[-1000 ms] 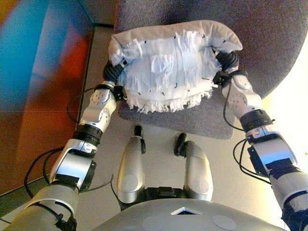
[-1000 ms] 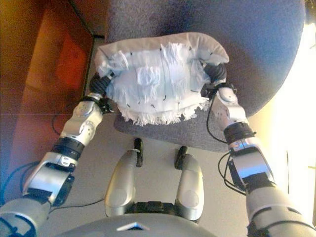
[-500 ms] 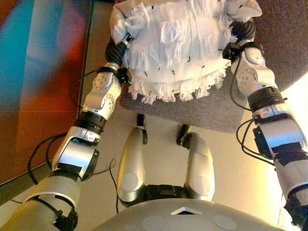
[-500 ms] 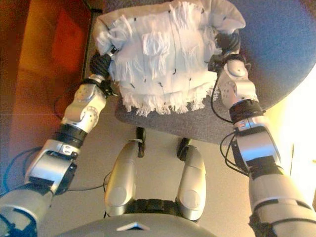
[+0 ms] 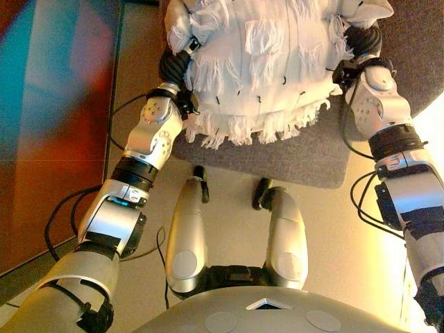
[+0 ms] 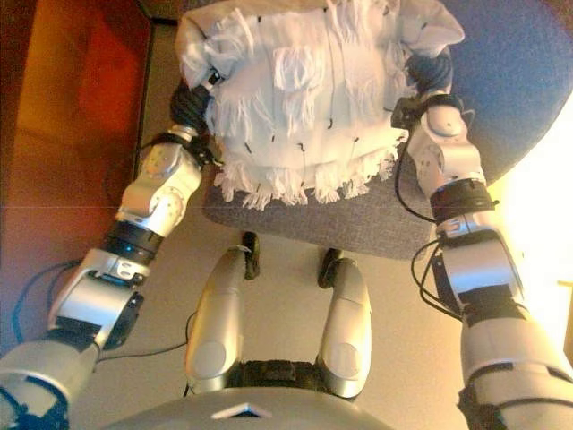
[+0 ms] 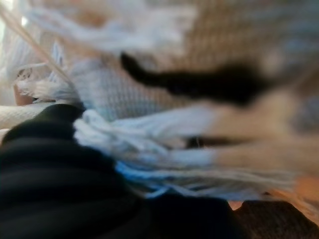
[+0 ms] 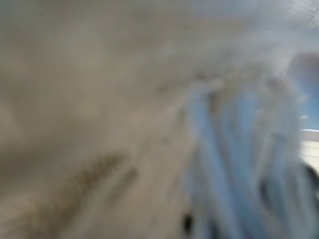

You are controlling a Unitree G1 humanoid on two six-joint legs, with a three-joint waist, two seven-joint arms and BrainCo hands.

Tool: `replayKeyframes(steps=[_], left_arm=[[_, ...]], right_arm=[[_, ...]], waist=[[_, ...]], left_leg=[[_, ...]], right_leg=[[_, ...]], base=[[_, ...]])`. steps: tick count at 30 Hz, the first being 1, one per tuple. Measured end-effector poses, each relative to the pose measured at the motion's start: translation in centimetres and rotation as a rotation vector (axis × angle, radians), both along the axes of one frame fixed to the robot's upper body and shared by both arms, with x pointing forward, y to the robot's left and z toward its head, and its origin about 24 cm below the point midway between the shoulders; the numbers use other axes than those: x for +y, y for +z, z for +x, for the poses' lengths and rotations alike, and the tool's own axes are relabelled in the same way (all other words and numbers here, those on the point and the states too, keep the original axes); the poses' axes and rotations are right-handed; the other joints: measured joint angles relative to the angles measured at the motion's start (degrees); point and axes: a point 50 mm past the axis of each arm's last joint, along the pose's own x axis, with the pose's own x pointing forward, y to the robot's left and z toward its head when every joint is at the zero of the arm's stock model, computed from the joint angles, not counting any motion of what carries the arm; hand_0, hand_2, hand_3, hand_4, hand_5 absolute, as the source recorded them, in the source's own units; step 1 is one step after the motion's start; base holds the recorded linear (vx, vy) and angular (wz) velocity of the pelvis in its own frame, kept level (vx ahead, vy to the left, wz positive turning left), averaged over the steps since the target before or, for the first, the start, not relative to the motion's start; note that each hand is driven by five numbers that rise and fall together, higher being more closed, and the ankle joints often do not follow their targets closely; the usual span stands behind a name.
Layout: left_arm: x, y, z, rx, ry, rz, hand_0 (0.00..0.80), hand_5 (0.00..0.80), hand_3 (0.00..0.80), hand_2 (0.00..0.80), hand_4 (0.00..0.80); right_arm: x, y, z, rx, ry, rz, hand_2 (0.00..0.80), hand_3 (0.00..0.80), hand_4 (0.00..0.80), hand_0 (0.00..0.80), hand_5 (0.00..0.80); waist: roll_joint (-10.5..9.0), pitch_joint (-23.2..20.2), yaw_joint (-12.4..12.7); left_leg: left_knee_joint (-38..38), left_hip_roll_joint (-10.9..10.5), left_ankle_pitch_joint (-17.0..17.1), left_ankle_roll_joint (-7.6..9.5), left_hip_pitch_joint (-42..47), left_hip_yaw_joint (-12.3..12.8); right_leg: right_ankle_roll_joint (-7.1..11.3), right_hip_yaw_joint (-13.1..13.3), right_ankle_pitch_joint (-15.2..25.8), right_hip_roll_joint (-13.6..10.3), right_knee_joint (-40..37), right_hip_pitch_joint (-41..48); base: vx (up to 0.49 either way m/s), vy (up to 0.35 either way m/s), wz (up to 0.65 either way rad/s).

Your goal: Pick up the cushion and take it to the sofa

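From my remote seat I see the cushion [image 5: 267, 66] held up between both arms, above the front edge of a grey seat [image 5: 298, 156] upholstered in a nubbly woven fabric, with its lower fringe ending short of that rounded edge. The cushion is white and soft-looking, a plump squarish pillow whose face is covered in rows of shaggy tassels and loose fringe, dotted with small dark stitches; a smoother, plain cream backing folds over at its upper corners. My left hand [image 5: 175, 66] presses into the cushion's left side, its dark ribbed cover and a silver-and-black finger showing against the cushion's face, and my right hand [image 5: 363, 43] presses into the right side, its ribbed cover tucked under the cream corner. One left finger shows on top of the fabric and the right fingers are hidden, so I cannot tell whether either hand is curled round the cloth or flat against it. The left wrist view gives me only the ribbed cover against close, blurred white yarn strands and a ribbed knit patch; the right wrist view is filled with blurred pale cloth and fringe. To the left of the seat runs a glossy reddish-brown panel [image 5: 48, 132], and beneath lies a smooth beige floor [image 5: 229, 191].
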Motion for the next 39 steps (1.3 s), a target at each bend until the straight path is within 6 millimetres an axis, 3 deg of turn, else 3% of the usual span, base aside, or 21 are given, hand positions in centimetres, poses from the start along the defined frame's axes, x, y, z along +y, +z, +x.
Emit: replayKeyframes(steps=[13,19,24,25,26,27,28,39], left_arm=[[-1.5,0.1,-0.2,0.005,-0.041,-0.095,0.8,0.8,0.8,0.8,0.8],[-0.4,-0.1,0.3,0.019,0.109,-0.09,0.8,0.8,0.8,0.8,0.8],[-0.1,-0.2,0.7,0.041,0.152,-0.112,0.8,0.8,0.8,0.8,0.8],[0.0,-0.3,0.8,0.044,0.156,-0.112,0.8,0.8,0.8,0.8,0.8],[0.0,-0.2,0.8,0.044,0.159,-0.111,0.8,0.8,0.8,0.8,0.8],[0.0,-0.1,0.9,0.04,0.159,-0.111,0.116,0.116,0.116,0.116,0.116],[0.0,0.2,1.1,0.034,0.165,-0.111,0.0,0.0,0.0,0.0,0.0],[2.2,1.1,1.6,0.04,0.213,-0.139,0.0,0.0,0.0,0.0,0.0]], right_arm=[[-1.0,0.7,0.2,0.009,-0.018,-0.017,0.8,0.8,0.8,0.8,0.8],[0.6,1.9,1.1,0.034,0.046,-0.079,0.8,0.8,0.8,0.8,0.8],[0.9,2.8,1.5,0.041,0.053,-0.099,0.8,0.8,0.8,0.8,0.8],[1.2,2.9,1.6,0.042,0.058,-0.097,0.631,0.631,0.631,0.631,0.631],[1.3,3.0,1.8,0.045,0.055,-0.094,0.125,0.125,0.125,0.125,0.125],[1.3,3.2,1.9,0.046,0.05,-0.094,0.0,0.0,0.0,0.0,0.0],[1.3,3.5,2.0,0.047,0.043,-0.089,0.0,0.0,0.0,0.0,0.0],[1.6,3.6,2.1,0.041,0.023,-0.057,0.0,0.0,0.0,0.0,0.0]], waist=[[-1.42,0.7,0.2],[-1.63,0.8,0.3],[-1.56,0.9,0.3],[-1.54,0.9,0.4],[-1.52,0.9,0.3],[-1.43,0.8,0.4],[-1.34,0.8,0.3],[-1.07,0.9,0.5]], left_leg=[[0.2,-1.0,0.0,0.8,-0.6,-0.2],[0.3,-1.5,0.1,0.93,-0.8,-0.5],[0.7,-3.3,0.2,0.99,-1.6,-0.8],[0.7,-3.4,0.2,0.98,-1.8,-0.9],[0.9,-3.6,0.2,0.98,-1.9,-1.0],[1.1,-3.7,0.2,0.98,-2.3,-1.0],[1.5,-3.7,0.2,0.97,-2.8,-1.2],[2.7,-1.8,-0.3,0.13,-3.4,-1.5]], right_leg=[[1.24,0.0,0.5,-0.7,-0.3,0.2],[1.39,-0.2,0.4,-1.1,0.0,0.2],[1.41,-0.3,-1.4,-3.3,3.0,-1.1],[1.37,-0.3,-1.6,-3.5,3.4,-1.3],[1.38,-0.3,-1.8,-3.7,3.8,-1.4],[1.37,-0.2,-2.0,-3.9,4.3,-1.9],[1.32,-0.2,-2.1,-3.9,4.7,-2.3],[0.91,0.2,-2.3,-1.6,4.9,-2.8]], base=[[0.011,-0.011,0.03],[0.026,0.035,0.05],[0.039,0.049,0.17],[0.009,0.039,0.11],[0.012,0.041,0.09],[0.03,0.049,0.08],[0.051,0.044,0.06],[0.024,-0.02,-0.05]])
